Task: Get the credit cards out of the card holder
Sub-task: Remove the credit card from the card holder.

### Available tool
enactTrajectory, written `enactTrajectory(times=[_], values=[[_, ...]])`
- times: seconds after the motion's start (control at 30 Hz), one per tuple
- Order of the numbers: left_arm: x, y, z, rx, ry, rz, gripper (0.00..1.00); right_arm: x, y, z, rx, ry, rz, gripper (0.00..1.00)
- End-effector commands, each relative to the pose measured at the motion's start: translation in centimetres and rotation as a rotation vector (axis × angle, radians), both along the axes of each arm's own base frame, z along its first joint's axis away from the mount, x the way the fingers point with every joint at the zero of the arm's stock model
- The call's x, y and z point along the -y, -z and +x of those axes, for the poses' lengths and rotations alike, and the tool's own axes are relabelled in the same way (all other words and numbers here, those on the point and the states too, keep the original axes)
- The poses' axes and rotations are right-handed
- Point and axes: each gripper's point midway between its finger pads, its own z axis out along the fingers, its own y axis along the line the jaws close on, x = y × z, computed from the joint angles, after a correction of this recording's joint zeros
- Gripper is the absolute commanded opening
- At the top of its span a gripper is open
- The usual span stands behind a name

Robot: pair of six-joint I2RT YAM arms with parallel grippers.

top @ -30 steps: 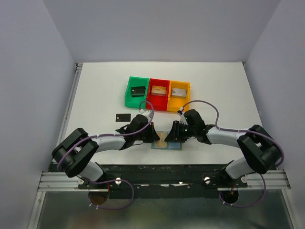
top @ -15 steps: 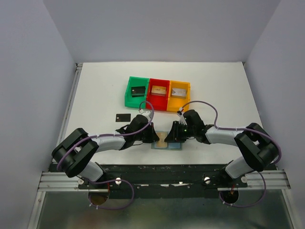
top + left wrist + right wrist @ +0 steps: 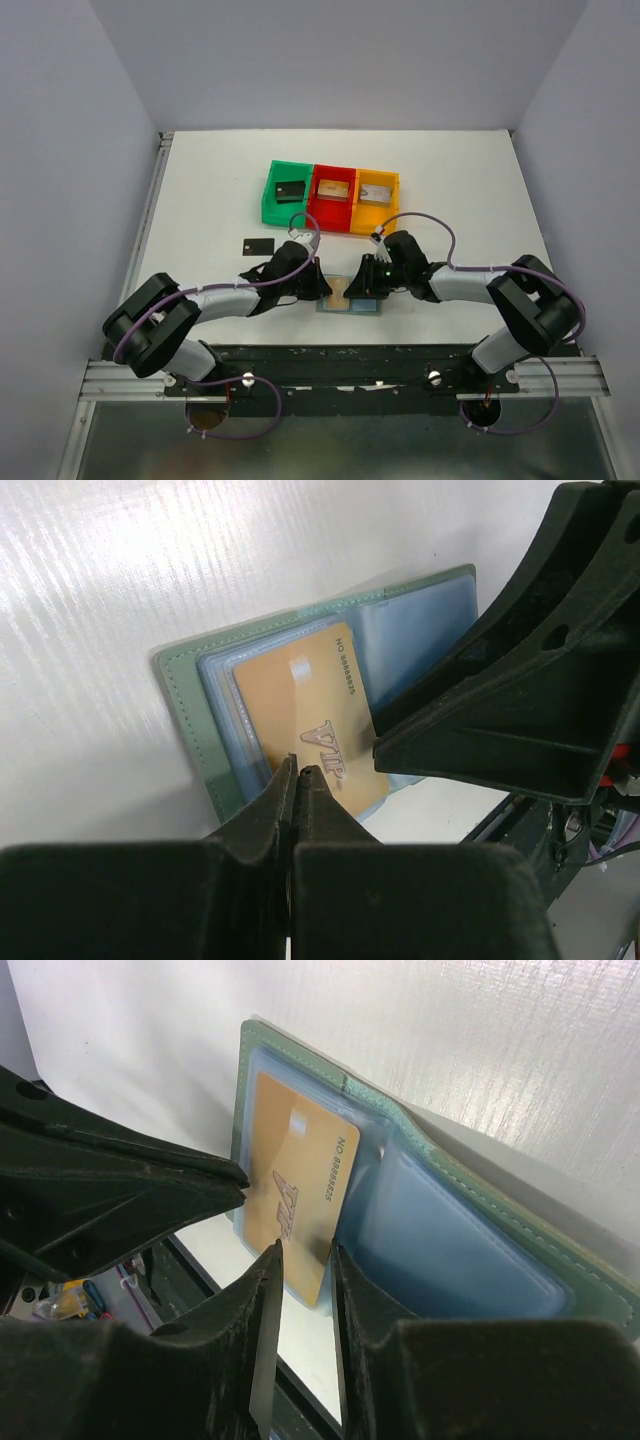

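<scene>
The card holder [image 3: 366, 304] lies open at the table's near edge, grey-green outside [image 3: 185, 695], light blue inside [image 3: 440, 1250]. A golden-tan card [image 3: 300, 710] marked VIP sticks partly out of a clear sleeve; it also shows in the right wrist view [image 3: 295, 1185]. My left gripper [image 3: 326, 292] is shut, its tips [image 3: 298, 770] at the card's near edge, nothing seen between them. My right gripper [image 3: 354, 290] is narrowly open [image 3: 305, 1255], its fingers straddling the card's free corner. A black card [image 3: 258, 245] lies loose on the table.
Green [image 3: 270, 195], red [image 3: 333, 214] and yellow [image 3: 374, 216] bins stand in a row behind the holder, each with a card inside. The two grippers face each other closely over the holder. The table's front edge and black rail lie just in front of the holder.
Both grippers have edged slightly left over the holder. The holder, golden card and black card lie where they were.
</scene>
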Motion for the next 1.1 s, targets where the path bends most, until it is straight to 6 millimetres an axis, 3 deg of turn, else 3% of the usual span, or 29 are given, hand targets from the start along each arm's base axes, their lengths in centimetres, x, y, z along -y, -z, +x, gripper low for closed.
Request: enactTrajectory(times=[0.0, 0.37, 0.67, 1.07], values=[[-0.4, -0.9, 0.1, 0.036, -0.017, -0.004, 0.0, 0.0, 0.9, -0.7, -0.021, -0.014, -0.001, 0.33], [-0.9, 0.1, 0.0, 0.024, -0.025, 0.027, 0.0, 0.1, 1.1, -0.7, -0.021, -0.01, -0.002, 0.35], [-1.6, 2.2, -0.5, -0.025, -0.038, 0.081, 0.0, -0.6, 0.5, -0.7, -0.023, 0.008, 0.084, 0.34], [-1.9, 3.1, -1.2, -0.043, -0.035, 0.089, 0.0, -0.8, -0.7, -0.2, 0.02, 0.052, 0.163, 0.35]])
